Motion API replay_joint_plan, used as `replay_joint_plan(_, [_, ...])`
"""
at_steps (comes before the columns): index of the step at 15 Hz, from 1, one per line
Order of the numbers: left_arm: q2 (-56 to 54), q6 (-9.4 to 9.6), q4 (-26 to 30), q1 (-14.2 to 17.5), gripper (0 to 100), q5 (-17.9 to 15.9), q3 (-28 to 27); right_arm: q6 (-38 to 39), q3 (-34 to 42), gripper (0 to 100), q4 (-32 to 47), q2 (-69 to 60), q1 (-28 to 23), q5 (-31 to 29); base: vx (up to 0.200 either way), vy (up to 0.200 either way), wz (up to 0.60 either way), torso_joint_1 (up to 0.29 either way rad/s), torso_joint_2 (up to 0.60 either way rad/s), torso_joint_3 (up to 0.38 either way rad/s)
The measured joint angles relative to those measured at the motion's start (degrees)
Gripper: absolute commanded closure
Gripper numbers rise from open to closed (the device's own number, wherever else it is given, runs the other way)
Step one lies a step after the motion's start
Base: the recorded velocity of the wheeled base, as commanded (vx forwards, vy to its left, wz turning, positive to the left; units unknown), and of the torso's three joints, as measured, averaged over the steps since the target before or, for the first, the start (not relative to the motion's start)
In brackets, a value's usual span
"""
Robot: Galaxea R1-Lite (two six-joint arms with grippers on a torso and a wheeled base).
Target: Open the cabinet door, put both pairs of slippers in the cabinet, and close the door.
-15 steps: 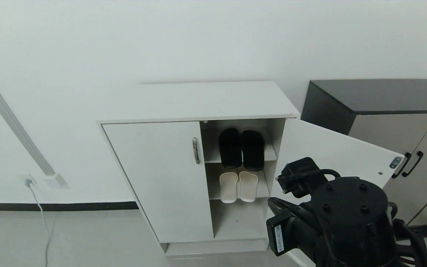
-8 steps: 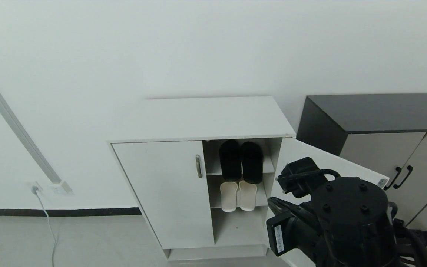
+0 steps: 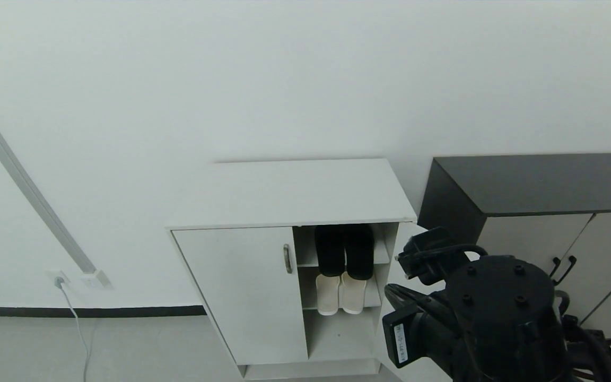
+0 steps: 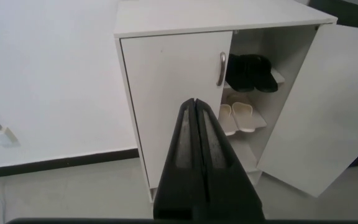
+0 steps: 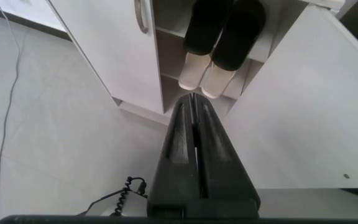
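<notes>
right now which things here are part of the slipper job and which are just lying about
Part of the job:
white cabinet
its open right door
black slippers, on the top shelf
white slippers, on the shelf below

Just lying about:
dark cabinet, to the right of the white one
wall socket
wall conduit

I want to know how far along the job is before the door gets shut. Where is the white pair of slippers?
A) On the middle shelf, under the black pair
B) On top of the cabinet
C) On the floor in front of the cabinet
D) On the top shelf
A: the white slippers lie on the middle shelf of the cabinet, just below the black slippers on the top shelf, behind the open door.
</notes>
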Motion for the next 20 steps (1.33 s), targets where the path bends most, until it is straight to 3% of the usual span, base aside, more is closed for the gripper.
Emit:
replay_joint_plan(7, [0.0,0.00,0.0,0.0,100,0.0,0.0,-0.6,0.7,100,-0.4,0.0,-0.3,0.1,0.000,0.000,0.00,0.031,-0.07,-0.037])
replay_joint_plan(13, [0.0,0.00,0.0,0.1,100,0.0,0.0,-0.7,0.8,100,-0.3,0.1,-0.5,0.1,0.000,0.000,-0.60,0.007,0.00,-0.001])
replay_joint_plan(20, [0.0,0.00,0.0,0.0,100,0.0,0.0,-0.8,1.1,100,-0.5,0.6,-0.7,0.2,0.000,0.000,0.00,0.000,0.00,0.000])
